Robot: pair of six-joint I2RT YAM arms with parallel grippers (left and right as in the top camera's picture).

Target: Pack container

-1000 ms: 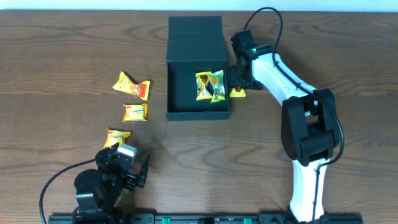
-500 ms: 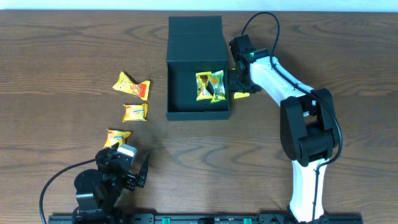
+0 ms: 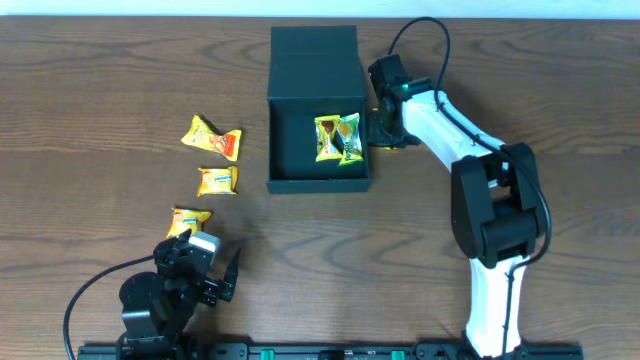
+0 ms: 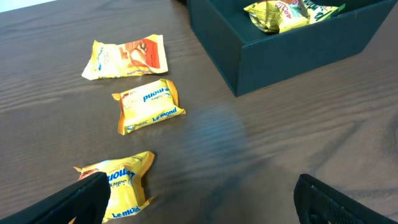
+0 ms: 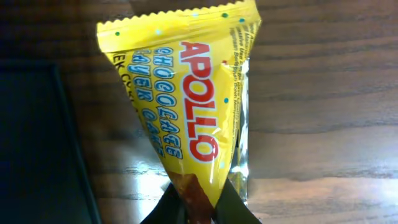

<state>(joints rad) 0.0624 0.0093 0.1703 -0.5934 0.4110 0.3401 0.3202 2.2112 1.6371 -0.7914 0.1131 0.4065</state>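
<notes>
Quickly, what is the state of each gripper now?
Left gripper: open, holding nothing.
Right gripper: closed on the yellow Apollo packet.

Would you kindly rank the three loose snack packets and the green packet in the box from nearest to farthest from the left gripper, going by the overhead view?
1. Yellow packet, just ahead of the left gripper.
2. Lemond packet, middle of the row.
3. Triangular packet, far end of the row.
4. Green packet, inside the container, off to the right.

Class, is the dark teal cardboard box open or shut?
Open: the dark teal cardboard box has its flap lid folded back, and two snack packets show inside.
</notes>
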